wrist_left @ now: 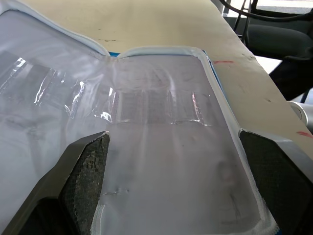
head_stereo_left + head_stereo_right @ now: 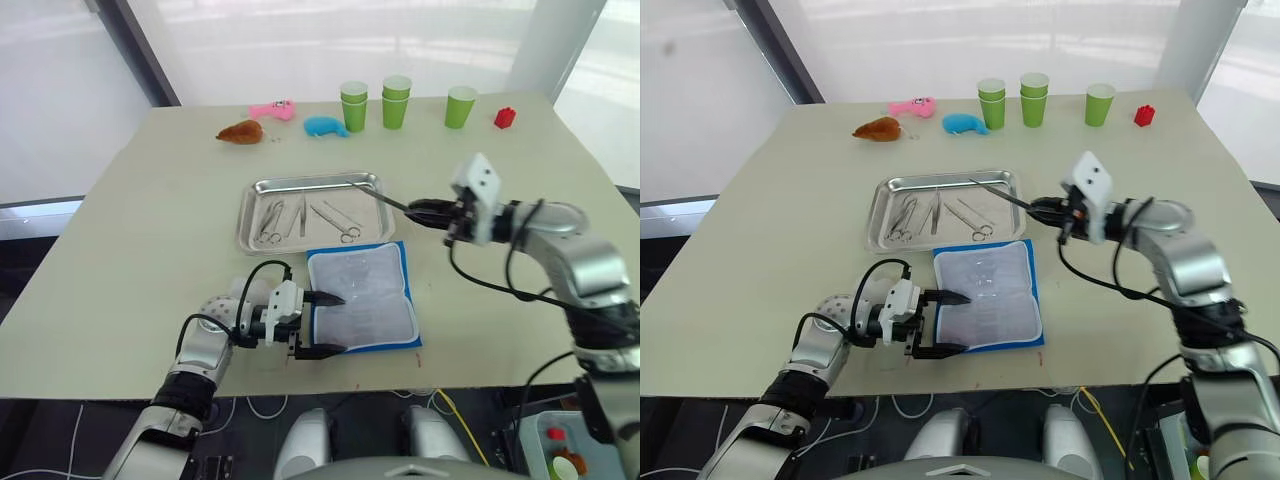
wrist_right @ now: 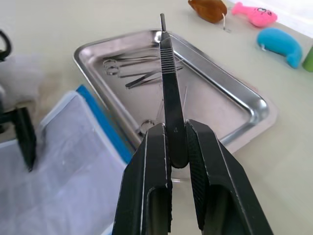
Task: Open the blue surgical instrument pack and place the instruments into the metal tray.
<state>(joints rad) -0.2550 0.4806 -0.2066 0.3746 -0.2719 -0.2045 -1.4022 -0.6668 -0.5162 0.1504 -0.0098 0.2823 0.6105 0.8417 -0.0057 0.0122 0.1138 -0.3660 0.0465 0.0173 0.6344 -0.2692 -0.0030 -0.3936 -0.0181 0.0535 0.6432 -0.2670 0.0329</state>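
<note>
Blue fabric instrument pack point(image 2: 362, 296) lies opened flat, pale lining up, just in front of the shallow steel tray point(image 2: 250, 215) holding several silver instruments point(image 2: 340, 220). Left gripper point(image 2: 320, 324), fingers apart, straddles the pack's edge. Right gripper point(image 3: 172, 147) clamps a slim straight metal handle point(image 3: 166, 63) over the tray's rim; releasing it inside likely comes next.

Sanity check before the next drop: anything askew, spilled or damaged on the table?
Nothing stands out. The blue surgical instrument pack lies open and flat, the instruments lie inside the metal tray, and the right gripper holds one flat metal tool over the tray. The green cups stand upright.
</note>
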